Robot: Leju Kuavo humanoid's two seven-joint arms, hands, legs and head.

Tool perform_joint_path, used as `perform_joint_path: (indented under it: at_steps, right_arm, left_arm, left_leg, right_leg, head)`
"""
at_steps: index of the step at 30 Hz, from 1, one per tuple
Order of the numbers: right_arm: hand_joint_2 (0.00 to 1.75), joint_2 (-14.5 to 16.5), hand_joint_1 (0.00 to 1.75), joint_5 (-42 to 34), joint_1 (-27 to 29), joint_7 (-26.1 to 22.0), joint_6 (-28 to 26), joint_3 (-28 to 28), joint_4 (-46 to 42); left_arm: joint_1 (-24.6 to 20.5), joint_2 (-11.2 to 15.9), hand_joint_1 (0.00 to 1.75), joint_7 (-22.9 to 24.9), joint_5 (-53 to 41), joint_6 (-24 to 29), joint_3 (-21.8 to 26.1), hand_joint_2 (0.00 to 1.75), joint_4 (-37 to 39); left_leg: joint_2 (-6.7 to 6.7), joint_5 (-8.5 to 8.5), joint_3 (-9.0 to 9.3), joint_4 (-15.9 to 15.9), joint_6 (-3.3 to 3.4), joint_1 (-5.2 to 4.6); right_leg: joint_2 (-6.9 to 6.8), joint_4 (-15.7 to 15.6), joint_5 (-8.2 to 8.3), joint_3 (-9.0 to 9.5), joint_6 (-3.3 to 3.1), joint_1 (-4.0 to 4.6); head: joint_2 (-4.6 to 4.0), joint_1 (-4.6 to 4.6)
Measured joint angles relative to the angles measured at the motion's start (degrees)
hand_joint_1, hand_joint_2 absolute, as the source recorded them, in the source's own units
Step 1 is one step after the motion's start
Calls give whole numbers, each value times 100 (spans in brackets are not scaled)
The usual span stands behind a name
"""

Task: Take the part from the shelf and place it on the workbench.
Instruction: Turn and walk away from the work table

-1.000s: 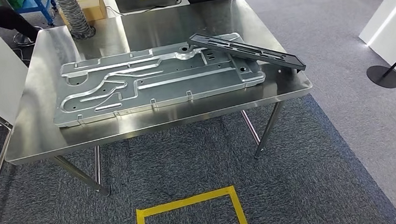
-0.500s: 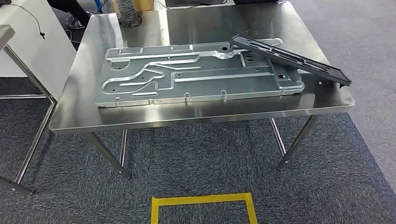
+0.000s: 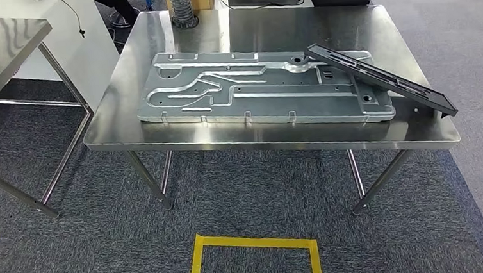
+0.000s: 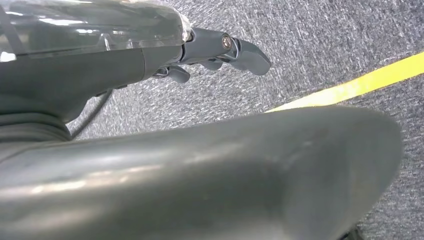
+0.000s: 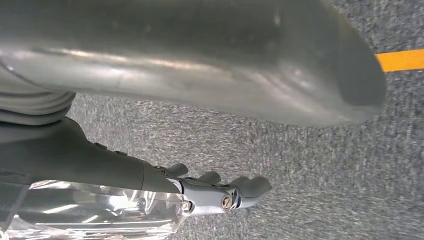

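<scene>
While part (image 3: 381, 78) overhangs workbench (image 3: 258, 142) — left hand (image 4: 210, 50) | right hand (image 5: 215, 192): both open.

Steel workbench (image 3: 162, 139) carries a grey stamped panel (image 3: 255, 90) under a black part (image 3: 382, 78).

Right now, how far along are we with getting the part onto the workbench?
Looks done: a black part lies on the workbench, one end propped on the metal plate, the other at the bench's right edge. In hand: nothing; the left robot hand and right robot hand hang over carpet, holding nothing. Left: perhaps nothing, unless more parts wait on the shelf.
</scene>
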Motion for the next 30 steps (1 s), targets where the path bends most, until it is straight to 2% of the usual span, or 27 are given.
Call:
perform_joint_path:
  at_steps: [2, 3, 5, 6, 7, 8, 9, 11, 12, 13, 16, 17, 18, 19, 21, 22, 23, 24, 26, 27, 28, 29, 30]
  right_arm:
    - [0, 2, 0, 2, -3, -4, 20, 0, 0]
    - [0, 3, 0, 4, -4, -7, 24, 0, 0]
    - [0, 4, 0, 8, 4, -10, 25, 0, 0]
    - [0, 4, 0, 11, 8, -10, 26, 0, 0]
    - [0, 4, 0, 16, 10, -11, 28, 0, 0]
    - [0, 4, 0, 22, 9, -12, 31, 0, 0]
    - [0, 4, 0, 30, 7, -14, 33, 0, 0]
    - [0, 6, 0, 40, 4, -19, 37, 0, 0]
    - [0, 7, 0, 43, 2, -21, 37, 0, 0]
    - [0, 8, 0, 43, 1, -22, 38, 0, 0]
    - [0, 10, 0, 46, -1, -26, 41, 0, 1]
    - [0, 13, 0, 47, 1, -27, 42, 0, 3]
    - [0, 14, 0, 47, 3, -28, 42, 0, 4]
    - [0, 13, 0, 48, 3, -30, 42, 0, 5]
    - [0, 7, 0, 48, 2, -30, 42, 0, 7]
    - [0, 4, 0, 49, 1, -30, 42, 0, 7]
    - [0, 4, 0, 50, 2, -30, 42, 0, 8]
    - [0, 4, 0, 51, 0, -32, 42, 1, 8]
    - [0, 2, 0, 52, -14, -37, 40, 5, 7]
    - [0, 0, 0, 52, -26, -40, 38, 7, 7]
    - [0, -1, 0, 52, -34, -43, 36, 8, 7]
    - [0, -2, 0, 52, -39, -44, 34, 9, 8]
    - [0, -3, 0, 51, -41, -45, 31, 9, 8]
  left_arm:
    - [7, 2, 0, 7, 9, -25, 0, 0, 0]
    - [5, 4, 0, 10, 13, -37, 0, 0, 0]
    - [-3, 6, 0, 12, 21, -64, 0, 0, 0]
    - [-4, 6, 0, 12, 30, -80, 0, 0, 0]
    - [0, 7, 0, 12, 40, -93, 0, 0, 0]
    - [4, 8, 0, 10, 52, -104, 0, 0, 0]
    - [6, 9, 0, 9, 62, -108, 0, 0, 0]
    - [-6, 13, 0, 7, 69, -111, 0, 0, 0]
    - [-15, 14, 0, 6, 70, -112, 0, 0, 0]
    - [-21, 17, 0, 4, 70, -113, 1, 0, 0]
    - [-21, 26, 0, 1, 71, -120, 2, 0, 0]
    - [-27, 27, 0, -1, 70, -123, 2, 0, 0]
    - [-34, 25, 0, -1, 70, -126, 2, 0, 0]
    - [-40, 23, 0, -2, 69, -128, 2, 0, 0]
    - [-42, 23, 0, -2, 69, -136, 3, 0, 0]
    - [-39, 23, 0, -2, 69, -140, 3, 0, 0]
    - [-38, 23, 0, -2, 69, -144, 4, 0, 0]
    - [-38, 23, 0, -2, 68, -148, 4, 0, 1]
    - [-42, 23, 0, -2, 64, -154, 4, 0, 1]
    - [-47, 22, 0, -3, 60, -155, 4, 0, 1]
    - [-52, 22, 0, -4, 56, -156, 4, 0, 0]
    - [-57, 21, 0, -7, 52, -157, 3, 0, 0]
    - [-59, 20, 0, -9, 51, -157, 3, 0, 0]
  left_leg:
    - [37, -105, -40, 105, -57, 7]
    - [70, -275, -119, 310, -73, 7]
    - [131, -751, -387, 1025, -91, 16]
    - [141, -934, -514, 1389, -101, 20]
    - [150, -1013, -567, 1603, -108, 22]
    - [159, -980, -511, 1598, -108, 22]
    - [173, -850, -337, 1355, -100, 22]
    - [216, -557, 158, 537, -58, 10]
    - [231, -470, 323, 228, -30, -2]
    - [238, -434, 398, 60, -1, -14]
    - [228, -338, 345, 2, 100, -31]
    - [231, -283, 309, -12, 142, -25]
    - [235, -222, 259, -27, 181, -14]
    - [239, -165, 198, -32, 208, -6]
    - [237, -56, 53, -25, 227, -11]
    - [235, -1, -22, -19, 222, -13]
    - [231, 52, -96, -10, 213, -13]
    - [226, 101, -169, 0, 202, -13]
    - [213, 195, -288, 22, 165, -15]
    - [208, 241, -329, 30, 138, -19]
    - [204, 290, -353, 29, 106, -22]
    - [202, 340, -369, 23, 72, -23]
    - [199, 394, -378, 7, 36, -20]
  right_leg:
    - [-42, -39, 62, -8, -86, -18]
    - [-70, -60, 91, -22, -123, -29]
    - [-127, -59, 127, -75, -166, -20]
    - [-154, -45, 140, -111, -172, -11]
    - [-178, -27, 152, -148, -173, -4]
    - [-195, -5, 165, -187, -169, 0]
    - [-206, 21, 176, -222, -160, 2]
    - [-223, 78, 198, -280, -128, 15]
    - [-229, 101, 214, -303, -103, 22]
    - [-234, 116, 233, -321, -74, 29]
    - [-230, 118, 295, -355, 41, 11]
    - [-207, 170, 217, -389, 82, -2]
    - [-178, 315, 47, -454, 119, -14]
    - [-148, 580, -212, -552, 151, -28]
    - [-122, 1315, -716, -772, 202, -37]
    - [-120, 1593, -827, -814, 216, -39]
    - [-118, 1684, -810, -762, 221, -40]
    - [-116, 1551, -689, -601, 217, -42]
    - [-89, 753, -421, -16, 176, -38]
    - [-67, 331, -366, 259, 143, -25]
    - [-46, 29, -349, 439, 104, -8]
    - [-31, -127, -365, 515, 65, 12]
    - [-33, -154, -339, 500, 24, 32]
  head:
    - [-1, -1]
    - [-1, -1]
    - [-1, -1]
    - [0, -1]
    - [0, -1]
    - [0, -1]
    - [0, -1]
    - [0, -1]
    - [0, -1]
    - [-1, -1]
    - [-2, -1]
    - [-2, -1]
    - [-1, 0]
    - [-1, 0]
    - [0, 1]
    - [0, 0]
    - [0, 0]
    - [0, -1]
    - [0, -1]
    - [0, -3]
    - [0, -3]
    - [0, -4]
    - [0, -4]
